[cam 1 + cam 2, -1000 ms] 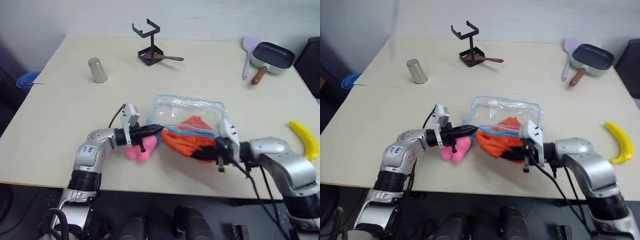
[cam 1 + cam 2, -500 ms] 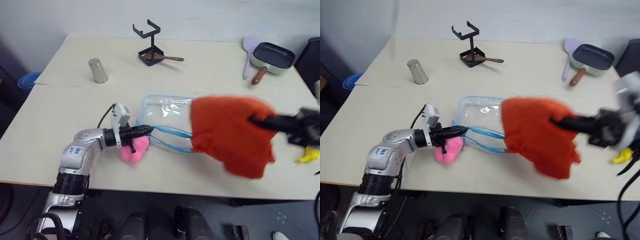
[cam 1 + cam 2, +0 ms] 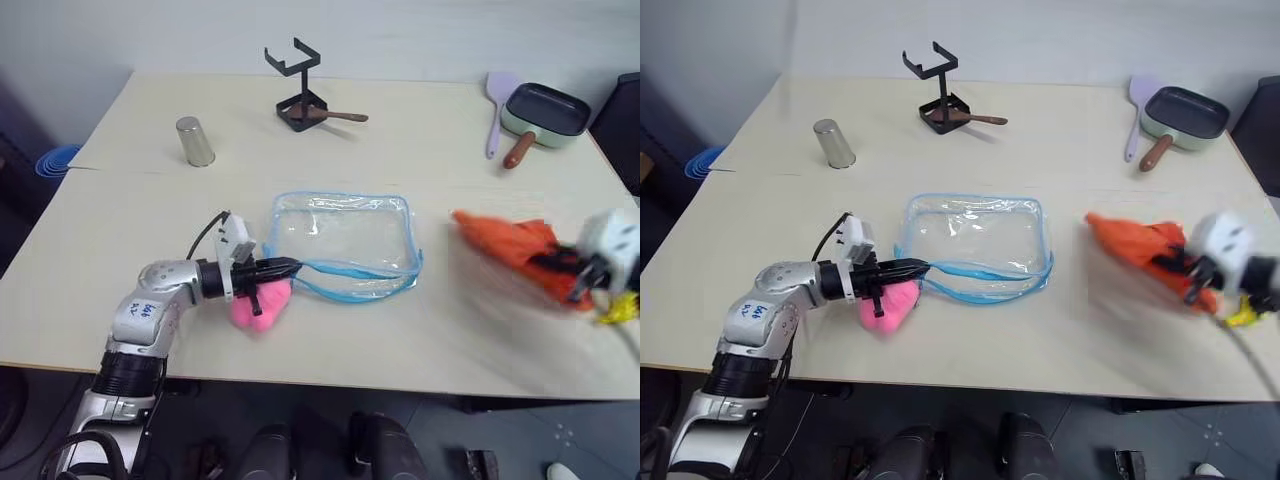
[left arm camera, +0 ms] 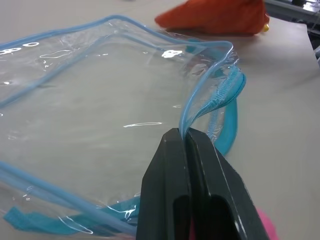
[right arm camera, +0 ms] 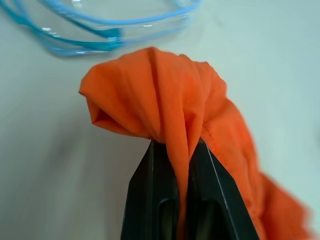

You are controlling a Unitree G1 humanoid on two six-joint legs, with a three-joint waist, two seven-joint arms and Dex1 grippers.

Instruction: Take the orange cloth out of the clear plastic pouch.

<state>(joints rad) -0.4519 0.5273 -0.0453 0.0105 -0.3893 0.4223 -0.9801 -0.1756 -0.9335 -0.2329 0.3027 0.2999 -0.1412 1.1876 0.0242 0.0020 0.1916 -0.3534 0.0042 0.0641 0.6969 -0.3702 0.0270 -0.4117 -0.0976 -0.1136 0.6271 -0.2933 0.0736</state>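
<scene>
Cloth's out of the pouch, risk is now in the set-down.
Orange cloth point(image 3: 1135, 243) pinched in right gripper point(image 5: 176, 150), well right of the empty clear plastic pouch point(image 3: 343, 243); left gripper point(image 4: 188, 137) is clamped on its blue rim. The trailing fold could snag the banana point(image 3: 1241, 316) alongside or drape off the table point(image 3: 420, 140) edge.

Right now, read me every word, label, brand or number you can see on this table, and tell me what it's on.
No text can be read.
clear plastic pouch: faint white marks by its blue trim, too blurred to read.
orange cloth, metal cup, frying pan: no print visible.
</scene>
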